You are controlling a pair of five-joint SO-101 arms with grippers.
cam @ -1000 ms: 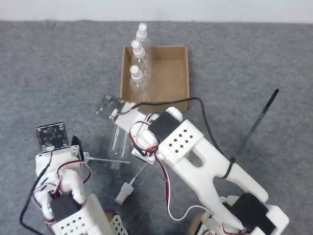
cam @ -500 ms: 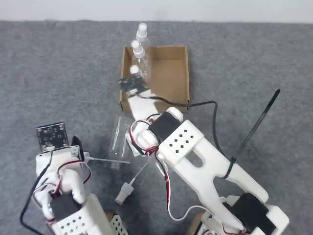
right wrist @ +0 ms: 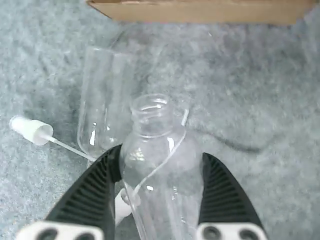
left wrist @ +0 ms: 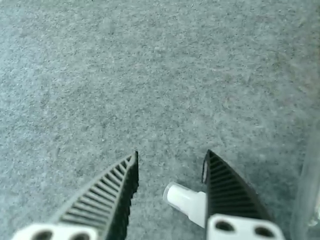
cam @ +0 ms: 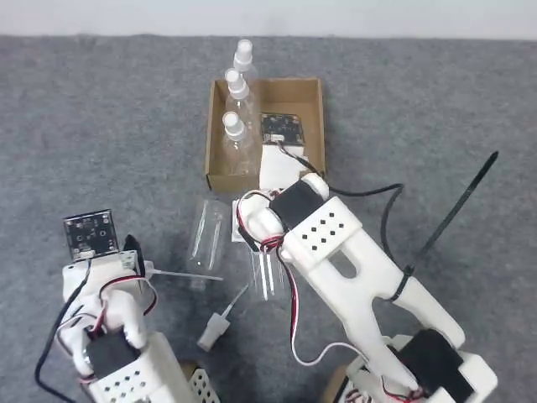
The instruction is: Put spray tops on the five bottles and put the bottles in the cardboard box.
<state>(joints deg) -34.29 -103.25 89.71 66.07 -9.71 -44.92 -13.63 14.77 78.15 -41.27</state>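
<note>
Clear plastic bottle (right wrist: 160, 170), open-necked and uncapped, sits clamped in the right gripper (right wrist: 160, 156). The black ribbed fingers are closed on its body below the shoulder, and the neck points out past the tips. We want that hold firm and the mouth unobstructed, because the job in hand, as we read it, is feeding a thin dip tube down that narrow neck. The left gripper (left wrist: 171, 155) has its jaws spread and grips nothing. A white spray top (left wrist: 182, 197) lies on the carpet, clear of the fingers, so it needs closing on first. Tube in line with the neck, then cap down, with no sideways shove on thin plastic.

Now the room. Just beyond the right gripper's tips a second clear bottle (right wrist: 100, 110) lies on its side, and past that is the wall of the brown cardboard box (right wrist: 200, 10). A second white spray top (cam: 214, 327) lies loose near the held bottle. 3 capped bottles (cam: 235, 126) stand along 1 box wall. Whether all 3 are inside, we cannot tell. Ahead of the left gripper the grey carpet (left wrist: 150, 65) lies open, so we'd bring the 2 together there.
</note>
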